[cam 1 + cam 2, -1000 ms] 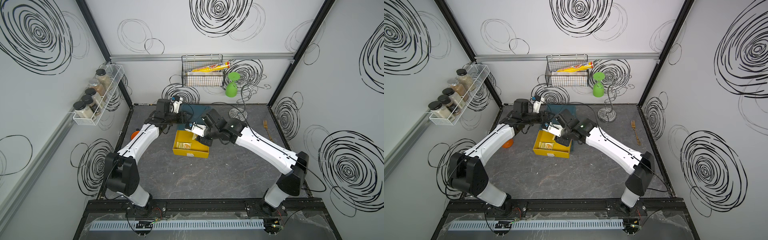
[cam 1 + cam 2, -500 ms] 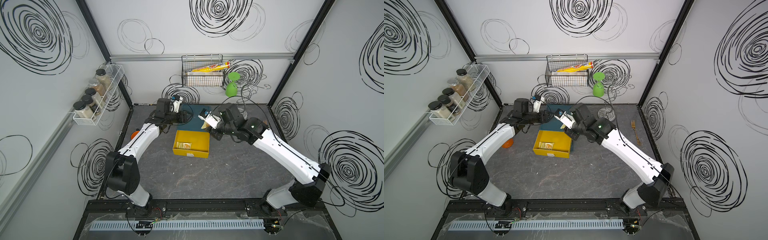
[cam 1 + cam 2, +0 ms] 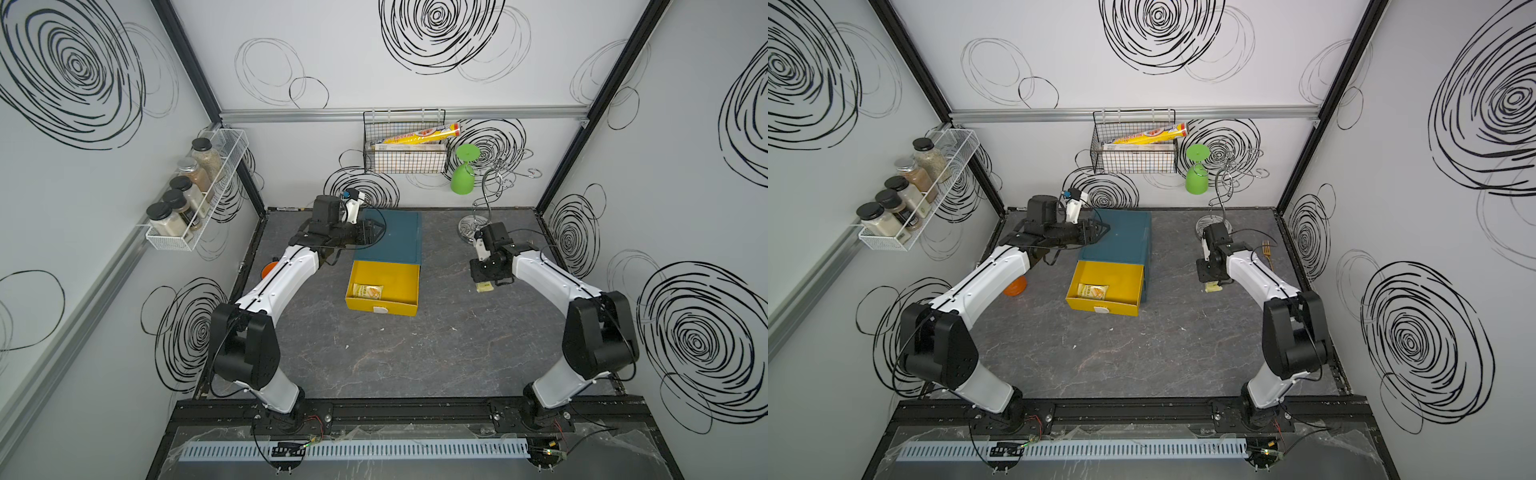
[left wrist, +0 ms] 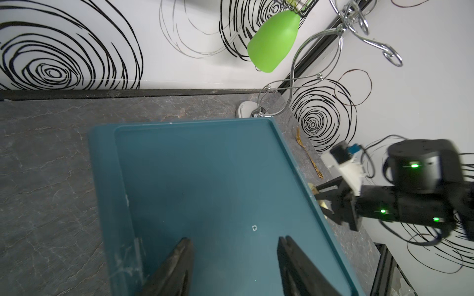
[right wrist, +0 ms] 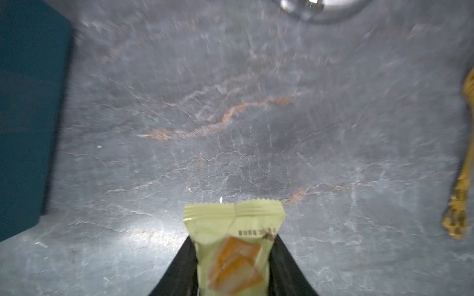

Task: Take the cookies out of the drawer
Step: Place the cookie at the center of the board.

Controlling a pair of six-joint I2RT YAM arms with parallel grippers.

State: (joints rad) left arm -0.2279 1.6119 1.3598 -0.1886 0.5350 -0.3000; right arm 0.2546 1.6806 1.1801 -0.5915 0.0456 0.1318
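Note:
A yellow drawer stands pulled out of the teal cabinet. One pale yellow cookie packet with orange print lies at the drawer's left side, seen in both top views. My right gripper is shut on a second pale yellow cookie packet. It holds this packet low over the table, right of the cabinet. My left gripper is open with nothing between its fingers. It hovers over the cabinet's top, near the back left.
A chrome hook stand with a hanging green cup is just behind the right gripper. A gold fork lies to the stand's right. An orange object sits under the left arm. A wire basket and a spice rack hang on the walls.
My right arm has swung from over the drawer to the right with the packet and has come down near the table. The left gripper has stayed over the cabinet.

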